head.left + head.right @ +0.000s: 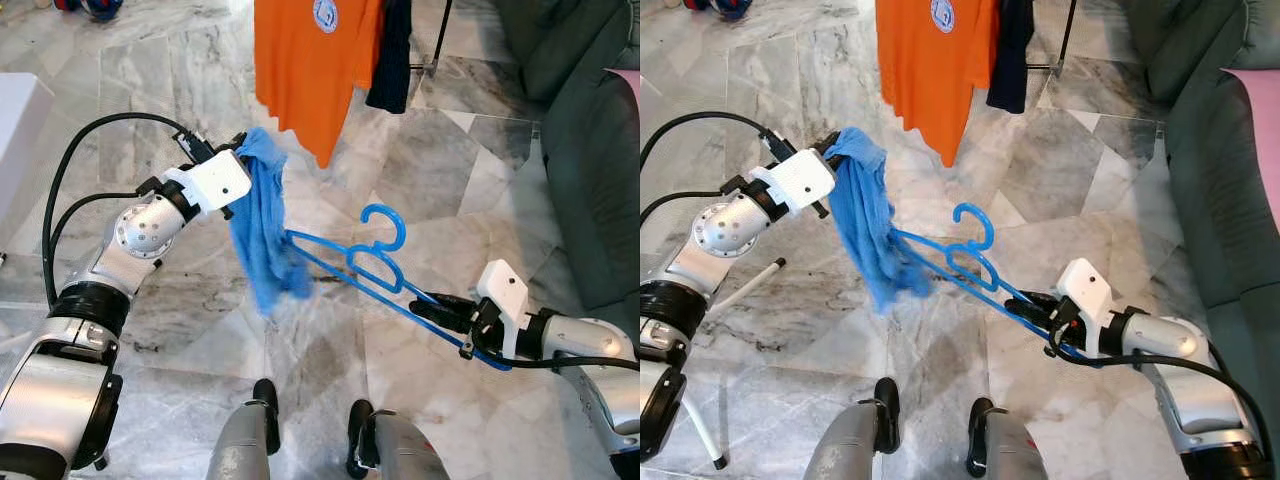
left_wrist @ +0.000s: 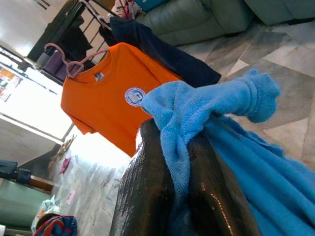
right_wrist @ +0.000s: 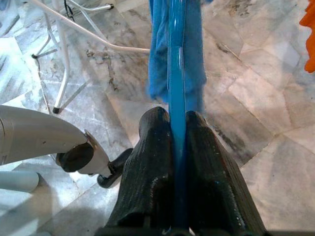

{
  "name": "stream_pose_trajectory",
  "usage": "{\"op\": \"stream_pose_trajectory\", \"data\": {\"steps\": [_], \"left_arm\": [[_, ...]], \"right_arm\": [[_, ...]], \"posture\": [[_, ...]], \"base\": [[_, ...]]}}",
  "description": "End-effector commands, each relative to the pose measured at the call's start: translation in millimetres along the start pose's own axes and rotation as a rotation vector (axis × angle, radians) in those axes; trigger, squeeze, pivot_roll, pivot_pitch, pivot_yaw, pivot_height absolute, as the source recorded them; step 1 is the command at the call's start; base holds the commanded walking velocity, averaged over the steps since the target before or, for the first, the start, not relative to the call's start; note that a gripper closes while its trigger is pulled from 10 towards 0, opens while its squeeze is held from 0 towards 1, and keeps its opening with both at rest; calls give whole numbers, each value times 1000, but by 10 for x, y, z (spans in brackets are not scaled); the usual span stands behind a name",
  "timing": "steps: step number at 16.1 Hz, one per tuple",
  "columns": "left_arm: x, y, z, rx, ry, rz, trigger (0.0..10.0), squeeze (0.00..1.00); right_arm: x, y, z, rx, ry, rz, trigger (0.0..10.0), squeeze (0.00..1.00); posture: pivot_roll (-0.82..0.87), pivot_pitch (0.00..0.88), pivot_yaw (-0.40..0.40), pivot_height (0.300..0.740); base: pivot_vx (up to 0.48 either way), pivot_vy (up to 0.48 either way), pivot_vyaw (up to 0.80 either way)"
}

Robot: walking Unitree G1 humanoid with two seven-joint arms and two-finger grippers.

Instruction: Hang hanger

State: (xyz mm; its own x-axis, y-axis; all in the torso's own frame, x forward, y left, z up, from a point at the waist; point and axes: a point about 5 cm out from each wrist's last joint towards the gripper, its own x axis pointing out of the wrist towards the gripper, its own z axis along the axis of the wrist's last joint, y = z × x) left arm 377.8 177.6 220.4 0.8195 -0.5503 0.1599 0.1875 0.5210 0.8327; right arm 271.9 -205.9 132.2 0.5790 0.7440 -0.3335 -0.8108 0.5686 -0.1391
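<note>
A blue plastic hanger (image 1: 375,262) is held upright in the air above the marble floor, its hook pointing up. My right gripper (image 1: 432,308) is shut on one end of it, low at the right; the right wrist view has the hanger's bar (image 3: 176,78) pinched between the black fingers (image 3: 150,167). A blue towel-like cloth (image 1: 262,225) hangs over the hanger's far end. My left gripper (image 1: 238,152) is shut on the top of that cloth, up at the left; the left wrist view has the cloth (image 2: 197,110) bunched between the fingers (image 2: 147,196).
An orange T-shirt (image 1: 312,62) and a dark garment (image 1: 392,55) hang on a rack at the back, with a rack leg (image 1: 440,35) beside them. A grey-green sofa (image 1: 590,150) fills the right side. White stand legs (image 1: 735,290) stand at the left. My feet (image 1: 262,405) show below.
</note>
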Motion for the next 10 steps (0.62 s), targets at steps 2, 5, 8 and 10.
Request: {"op": "stream_pose_trajectory", "data": {"steps": [2,5,8,10], "left_arm": [[-13,51,1,9,-10,14,10000,0],[-12,59,3,6,-14,15,10000,0],[-3,68,63,-9,-59,4,10000,0],[-27,68,53,-17,-63,-2,10000,0]], "right_arm": [[-2,81,-16,21,2,48,10000,0],[15,104,-27,27,7,61,10000,0],[37,49,-38,19,5,24,10000,0],[3,25,-21,18,5,17,10000,0]], "posture": [[54,343,18,740],[58,346,23,740],[58,349,25,740],[61,351,26,740]], "base": [[0,0,0],[0,0,0],[0,0,0],[0,0,0]]}}
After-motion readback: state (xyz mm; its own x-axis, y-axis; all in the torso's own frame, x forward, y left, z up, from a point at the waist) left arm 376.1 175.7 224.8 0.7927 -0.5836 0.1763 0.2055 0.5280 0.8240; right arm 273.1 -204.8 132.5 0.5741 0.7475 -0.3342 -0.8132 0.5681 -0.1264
